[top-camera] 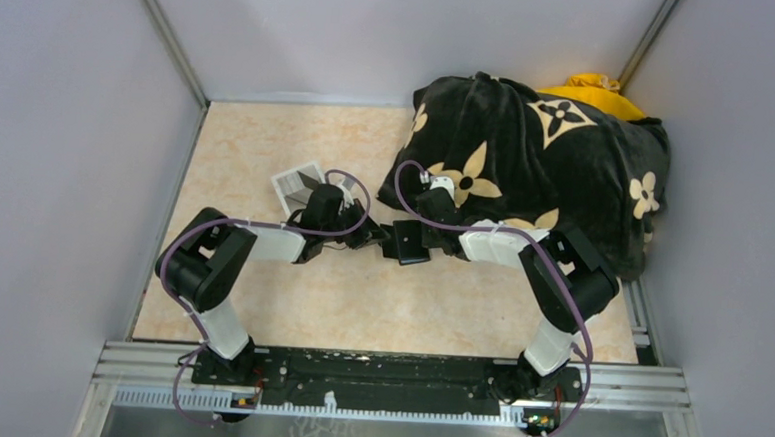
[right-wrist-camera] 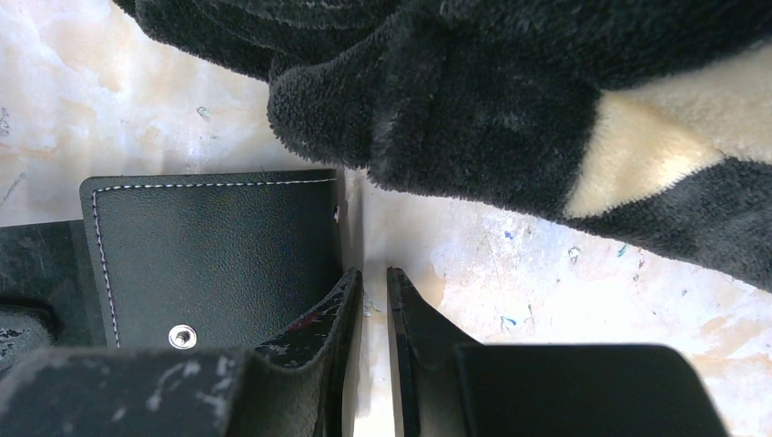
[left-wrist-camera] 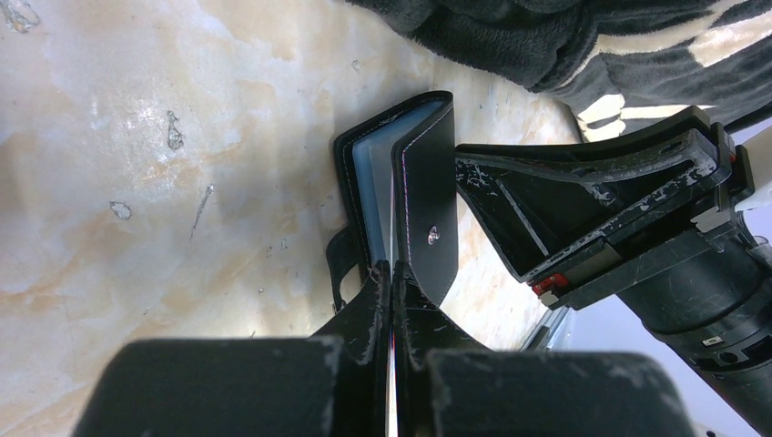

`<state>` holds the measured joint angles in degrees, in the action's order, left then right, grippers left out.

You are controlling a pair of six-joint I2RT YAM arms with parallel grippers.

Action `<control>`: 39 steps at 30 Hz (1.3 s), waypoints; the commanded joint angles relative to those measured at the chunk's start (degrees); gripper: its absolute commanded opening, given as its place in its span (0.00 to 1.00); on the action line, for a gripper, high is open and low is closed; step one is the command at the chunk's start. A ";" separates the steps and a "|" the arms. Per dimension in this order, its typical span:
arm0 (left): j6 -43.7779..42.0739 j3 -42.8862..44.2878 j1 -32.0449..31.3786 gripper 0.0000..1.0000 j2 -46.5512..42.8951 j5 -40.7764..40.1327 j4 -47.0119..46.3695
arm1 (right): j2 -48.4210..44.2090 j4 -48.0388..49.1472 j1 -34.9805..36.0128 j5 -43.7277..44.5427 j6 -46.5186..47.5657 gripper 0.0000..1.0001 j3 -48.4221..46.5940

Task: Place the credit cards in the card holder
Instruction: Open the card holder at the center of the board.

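Your tabletop [top-camera: 259,302] is pale and marbled. The big black flower-patterned cushion [top-camera: 556,177] lies just beyond your right pincer [right-wrist-camera: 373,291], with its fleece close above the tips. A pale grey tray [top-camera: 295,184] sits beyond your left pincer [left-wrist-camera: 391,278], near its wrist. The card holder [left-wrist-camera: 426,200] is part open, its grey lining showing. It is directly ahead of the left pincer's tips, between the two pincers, and its snap flap lies beside the right pincer's left finger. Your left pincer is clenched tight at the holder's near edge; you cannot tell whether it nips anything thin there. The right pincer's fingers stand a slit apart, and it is holding nothing.
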<state>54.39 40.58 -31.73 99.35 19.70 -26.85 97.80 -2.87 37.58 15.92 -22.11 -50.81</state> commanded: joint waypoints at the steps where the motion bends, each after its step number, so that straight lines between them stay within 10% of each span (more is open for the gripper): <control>1: -0.15 -0.64 0.17 0.00 0.76 0.06 -1.12 | 2.31 -1.89 -0.93 -1.97 -0.09 0.17 -0.55; 39: 4.75 0.64 -2.19 0.00 3.04 1.93 -9.22 | 3.63 -3.37 0.42 -3.27 0.14 0.15 -1.35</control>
<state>58.11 40.56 -33.39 102.76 20.18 -32.21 98.52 -2.92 37.39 15.25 -22.06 -51.64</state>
